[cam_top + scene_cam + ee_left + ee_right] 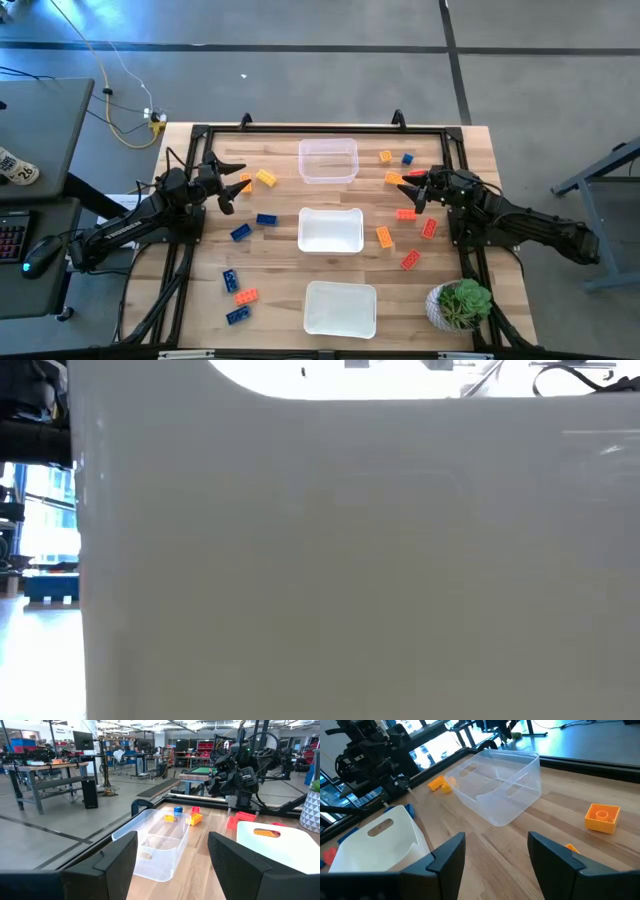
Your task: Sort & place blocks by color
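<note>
While the blocks (240,232) lie scattered at mixed angles either side of one clear and two white tubs (331,230) on the tabletop (280,270), nothing covers them. Left gripper (238,184) and right gripper (407,190) hover beside the farthest tub, fingers open, empty.

One clear and two white rectangular plastic tubs (328,160); roughly fifteen small studded plastic blocks (266,178) (yellow-orange, blue, red); one potted plant (459,304).

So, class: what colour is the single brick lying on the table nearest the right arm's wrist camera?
Yellow-orange brick; the right wrist view shows it best.
</note>
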